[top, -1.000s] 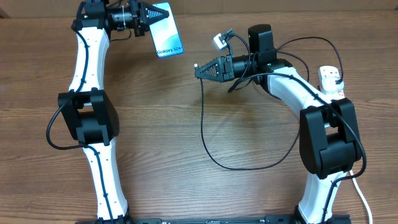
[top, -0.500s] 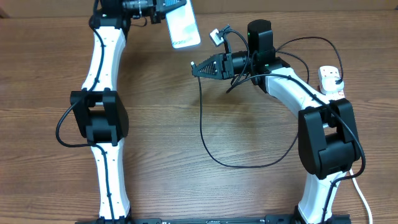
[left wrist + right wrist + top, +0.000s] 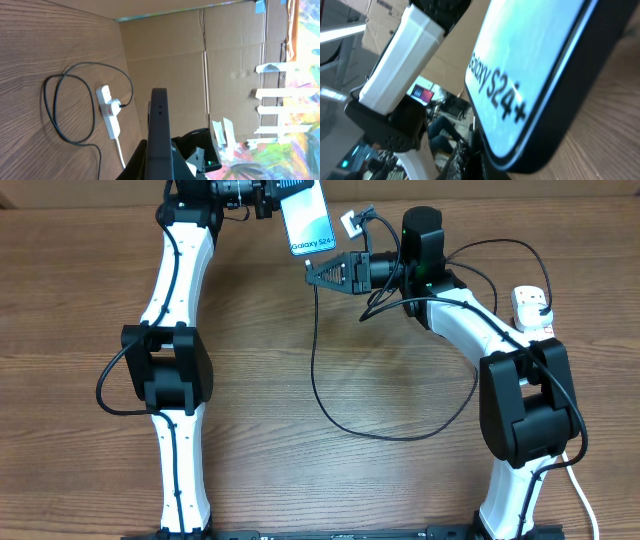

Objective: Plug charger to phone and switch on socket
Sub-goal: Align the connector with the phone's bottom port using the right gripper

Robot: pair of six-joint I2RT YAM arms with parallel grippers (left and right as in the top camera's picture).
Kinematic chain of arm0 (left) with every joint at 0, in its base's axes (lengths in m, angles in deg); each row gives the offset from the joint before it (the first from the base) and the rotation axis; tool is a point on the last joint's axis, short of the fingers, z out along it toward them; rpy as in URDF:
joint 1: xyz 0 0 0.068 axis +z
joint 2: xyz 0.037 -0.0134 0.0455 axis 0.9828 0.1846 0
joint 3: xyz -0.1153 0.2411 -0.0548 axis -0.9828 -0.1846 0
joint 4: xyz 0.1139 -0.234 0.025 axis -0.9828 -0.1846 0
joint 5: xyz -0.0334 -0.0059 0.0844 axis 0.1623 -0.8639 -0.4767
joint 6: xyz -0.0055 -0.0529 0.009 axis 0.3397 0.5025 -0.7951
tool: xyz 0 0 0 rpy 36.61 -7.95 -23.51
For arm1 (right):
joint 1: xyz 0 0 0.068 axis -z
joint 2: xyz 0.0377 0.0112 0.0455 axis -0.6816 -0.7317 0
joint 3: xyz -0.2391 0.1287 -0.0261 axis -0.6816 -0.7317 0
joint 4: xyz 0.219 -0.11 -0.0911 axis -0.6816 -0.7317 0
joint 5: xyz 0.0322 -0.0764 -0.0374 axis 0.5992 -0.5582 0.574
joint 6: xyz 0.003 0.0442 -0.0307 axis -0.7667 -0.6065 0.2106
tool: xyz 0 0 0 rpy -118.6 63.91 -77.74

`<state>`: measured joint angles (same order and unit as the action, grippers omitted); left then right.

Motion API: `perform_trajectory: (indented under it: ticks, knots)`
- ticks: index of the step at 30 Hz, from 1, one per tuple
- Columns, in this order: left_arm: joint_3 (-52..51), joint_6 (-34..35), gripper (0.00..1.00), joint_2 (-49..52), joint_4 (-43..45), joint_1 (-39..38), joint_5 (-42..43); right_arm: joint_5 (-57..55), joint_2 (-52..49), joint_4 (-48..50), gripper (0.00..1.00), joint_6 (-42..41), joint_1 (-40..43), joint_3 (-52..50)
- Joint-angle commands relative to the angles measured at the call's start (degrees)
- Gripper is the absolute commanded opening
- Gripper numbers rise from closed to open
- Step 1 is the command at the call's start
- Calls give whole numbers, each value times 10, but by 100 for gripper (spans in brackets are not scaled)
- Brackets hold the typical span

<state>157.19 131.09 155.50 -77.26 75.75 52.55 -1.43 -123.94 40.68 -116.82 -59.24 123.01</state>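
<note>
**Phone held at far centre, connector end just beside it**

The phone (image 3: 308,222) is clamped in my left gripper (image 3: 278,194), which grips its far end. It sits at the far edge of the scene, a little left of centre. Its screen glows light blue-teal inside a black edge, and "Galaxy S24+" reads near its nearer end. In the left wrist view I see it edge-on, a thin black slab.

My right gripper (image 3: 311,274) sits just near and right of that end, pinched on the charger (image 3: 312,350). The right wrist view is filled by the phone's lettered corner, so I cannot tell whether tip and phone touch.

From the fingers the thin black cable drops toward me. It sweeps a wide loop over the wooden table (image 3: 250,430) and runs to the far right. There lies the socket (image 3: 532,308), a white strip with a plug seated in it.
</note>
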Motion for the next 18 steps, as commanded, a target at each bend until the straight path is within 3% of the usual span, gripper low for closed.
perform_trajectory:
  ticks: [1, 18]
  knots:
    - [6, 12, 4, -4, 7, 7, 2, -25, -3, 20, 4, -37, -1, 9]
    - [6, -2, 4, -4, 7, 18, 17, -38, -3, 33, 4, -42, -1, 9]
